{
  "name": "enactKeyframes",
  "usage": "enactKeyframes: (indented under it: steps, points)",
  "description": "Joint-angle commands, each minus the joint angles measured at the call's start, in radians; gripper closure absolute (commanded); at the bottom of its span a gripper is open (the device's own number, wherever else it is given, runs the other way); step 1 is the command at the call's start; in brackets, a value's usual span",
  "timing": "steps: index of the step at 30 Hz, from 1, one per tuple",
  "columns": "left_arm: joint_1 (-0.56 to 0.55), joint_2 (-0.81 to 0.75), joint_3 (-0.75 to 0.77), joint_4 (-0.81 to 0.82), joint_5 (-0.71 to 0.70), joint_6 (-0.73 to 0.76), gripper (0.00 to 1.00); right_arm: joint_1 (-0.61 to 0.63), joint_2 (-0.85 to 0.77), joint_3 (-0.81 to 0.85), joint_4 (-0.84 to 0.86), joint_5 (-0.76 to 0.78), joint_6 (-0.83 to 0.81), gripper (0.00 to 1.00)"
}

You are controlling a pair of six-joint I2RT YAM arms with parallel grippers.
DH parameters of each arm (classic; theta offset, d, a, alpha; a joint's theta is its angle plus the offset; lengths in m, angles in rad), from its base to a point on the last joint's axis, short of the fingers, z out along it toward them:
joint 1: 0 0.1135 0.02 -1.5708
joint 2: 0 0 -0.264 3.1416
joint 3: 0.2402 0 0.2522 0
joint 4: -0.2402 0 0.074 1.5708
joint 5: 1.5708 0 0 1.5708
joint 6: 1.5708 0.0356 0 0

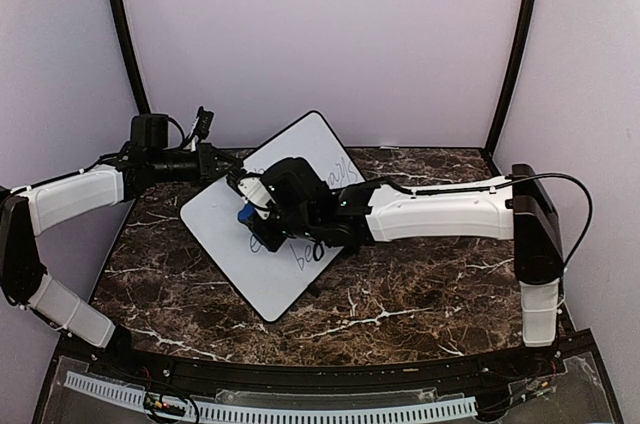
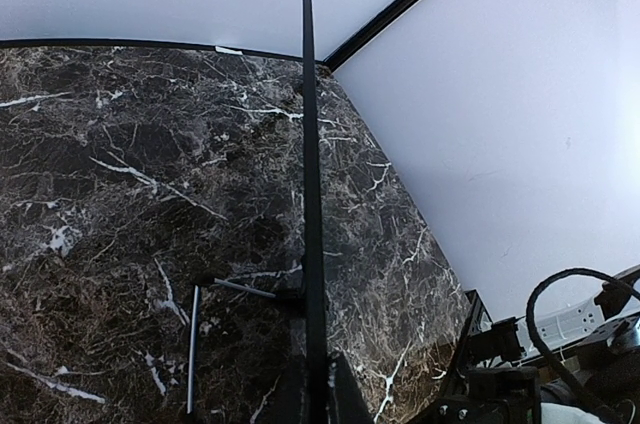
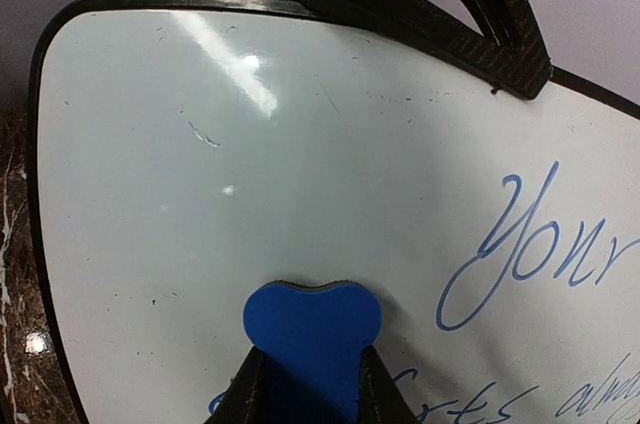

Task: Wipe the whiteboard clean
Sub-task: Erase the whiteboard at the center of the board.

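Your right gripper (image 3: pixel 312 389) is clamped on the eraser (image 3: pixel 312 324), against the whiteboard (image 3: pixel 250 144); ink (image 3: pixel 540 244) lies to its right. Your left gripper (image 2: pixel 318 396) pinches the board edge.

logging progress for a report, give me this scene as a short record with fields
whiteboard: on marble table, one edge gripped
left tool: shut on whiteboard's edge
right tool: shut on blue eraser, against the board face
blue handwriting: not yet erased, includes "Your"
clean area: board half beyond the eraser
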Motion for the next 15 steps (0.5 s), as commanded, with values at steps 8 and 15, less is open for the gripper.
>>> enactKeyframes:
  steps: [8,15]
  points:
    - [-0.010,-0.057,0.004,0.068,0.036,0.003,1.00,0.013,-0.027,-0.133,-0.009,0.075,0.017,0.79]
    - [-0.010,-0.058,0.003,0.068,0.035,0.004,1.00,-0.024,0.019,-0.005,-0.008,0.094,0.032,0.79]
